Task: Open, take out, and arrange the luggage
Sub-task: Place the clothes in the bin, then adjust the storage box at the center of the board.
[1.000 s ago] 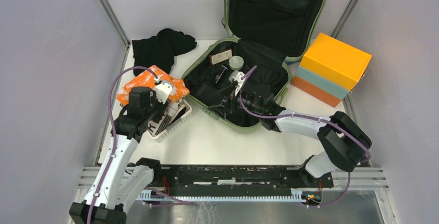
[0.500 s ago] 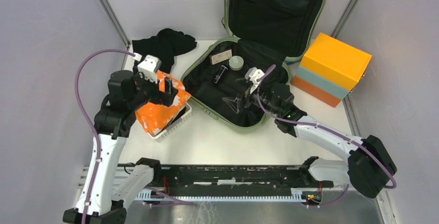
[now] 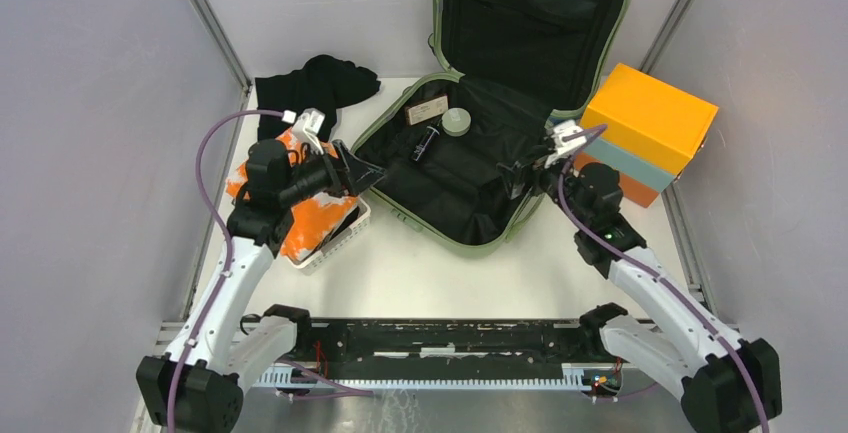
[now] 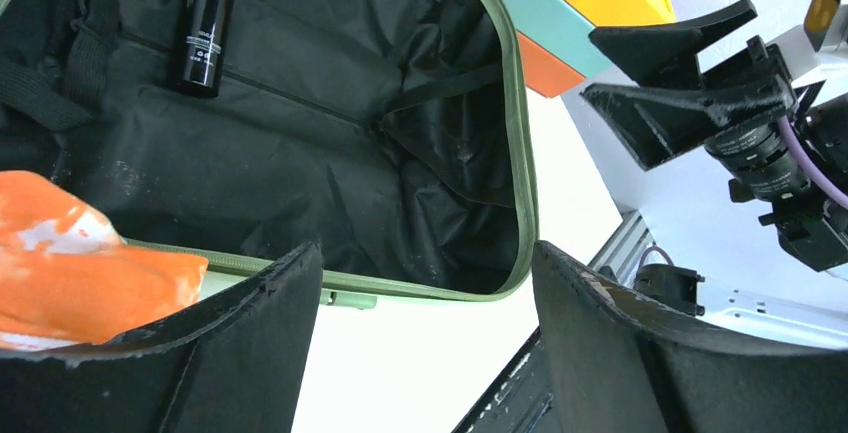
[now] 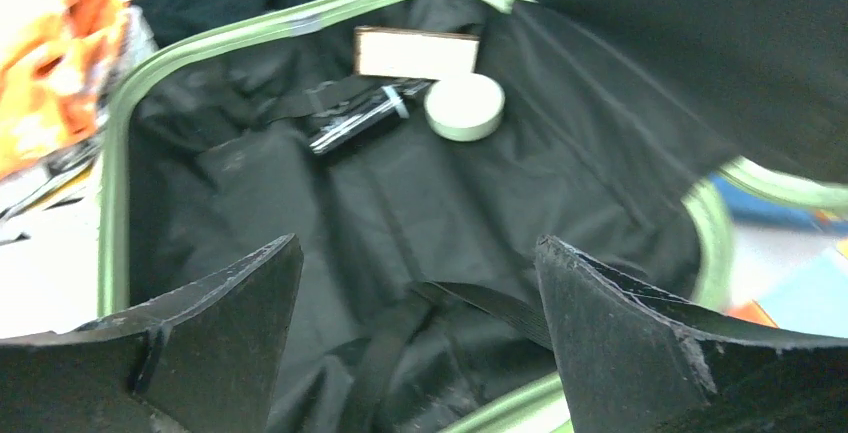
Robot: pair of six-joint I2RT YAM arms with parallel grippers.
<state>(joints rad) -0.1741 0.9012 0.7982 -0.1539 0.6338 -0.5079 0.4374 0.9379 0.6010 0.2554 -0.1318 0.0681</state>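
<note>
Sage-green hard-shell suitcase (image 3: 470, 178): open, small black bottle (image 3: 427, 140) inside, far.
Grippers: left gripper (image 3: 358, 175) and right gripper (image 3: 522, 175) both spread, empty.
Bottle grasp: neither gripper is at the bottle.

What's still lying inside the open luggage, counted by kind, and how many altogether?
Black bottle: 1
Round pale-green tin: 1
Flat rectangular card or box: 1
Total visible in the luggage: 3
</note>
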